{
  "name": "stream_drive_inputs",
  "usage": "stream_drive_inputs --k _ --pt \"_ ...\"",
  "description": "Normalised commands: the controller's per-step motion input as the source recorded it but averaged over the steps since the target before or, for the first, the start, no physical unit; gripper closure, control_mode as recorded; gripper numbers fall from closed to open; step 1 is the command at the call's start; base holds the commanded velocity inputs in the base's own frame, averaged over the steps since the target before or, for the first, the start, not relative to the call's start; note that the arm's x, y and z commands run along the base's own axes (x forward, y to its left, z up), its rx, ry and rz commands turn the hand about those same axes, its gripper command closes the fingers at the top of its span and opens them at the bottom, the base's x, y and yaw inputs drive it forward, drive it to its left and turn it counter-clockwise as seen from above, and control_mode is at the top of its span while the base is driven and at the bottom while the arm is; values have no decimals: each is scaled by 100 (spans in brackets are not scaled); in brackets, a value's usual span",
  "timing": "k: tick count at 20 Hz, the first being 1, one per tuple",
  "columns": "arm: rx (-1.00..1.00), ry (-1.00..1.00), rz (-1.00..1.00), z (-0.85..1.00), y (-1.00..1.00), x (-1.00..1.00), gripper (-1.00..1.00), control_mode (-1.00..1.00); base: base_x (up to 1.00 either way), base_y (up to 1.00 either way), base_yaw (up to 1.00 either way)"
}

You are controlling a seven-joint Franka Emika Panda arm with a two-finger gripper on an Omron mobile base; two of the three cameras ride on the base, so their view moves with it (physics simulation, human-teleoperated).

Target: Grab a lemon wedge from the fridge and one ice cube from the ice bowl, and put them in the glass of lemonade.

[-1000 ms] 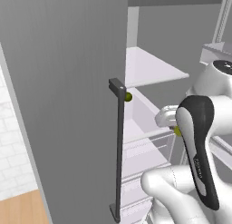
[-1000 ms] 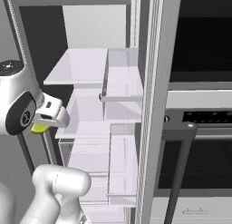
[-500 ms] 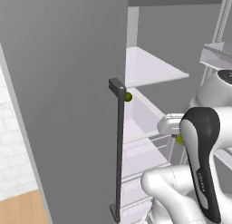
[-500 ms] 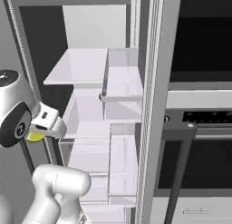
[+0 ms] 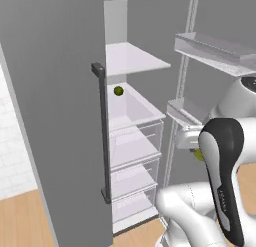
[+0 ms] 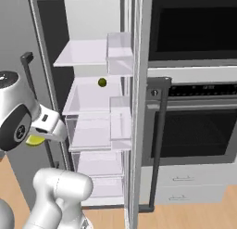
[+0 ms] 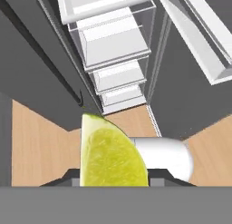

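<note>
My gripper [image 7: 112, 174] is shut on the lemon wedge [image 7: 111, 155], a yellow-green slice that looms large at the bottom of the hand view. From the right base view the wedge [image 6: 33, 140] peeks out under the hand, left of the fridge shelves [image 6: 88, 52]. In the left base view the wedge [image 5: 198, 154] shows beside the forearm, outside the open fridge [image 5: 55, 116]. The hand points down at the wooden floor and the fridge's lower drawers [image 7: 115, 46]. The ice bowl and the glass of lemonade are out of view.
A small dark green round fruit [image 5: 118, 91] lies on a middle fridge shelf [image 6: 102, 82]. The open grey door with its dark bar handle [image 5: 102, 136] stands at the left. A black oven column [image 6: 194, 121] sits right of the fridge. Door bins [image 6: 121, 121] jut out.
The whole picture has shifted, so the base has moved: the fridge sits further off and more of the oven shows. The hand with the wedge has drawn back, clear of the shelves.
</note>
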Motion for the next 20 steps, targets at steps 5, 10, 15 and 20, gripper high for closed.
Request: stream_drive_inputs --k 5,10,15,20 --pt "0 0 0 0 0 0 100 100 -100 -5 -35" --pt "0 0 0 0 0 0 100 100 -70 -18 -65" --pt "0 0 0 0 0 0 100 100 -13 -32 -79" --pt "0 0 0 0 0 0 100 100 9 -67 -69"
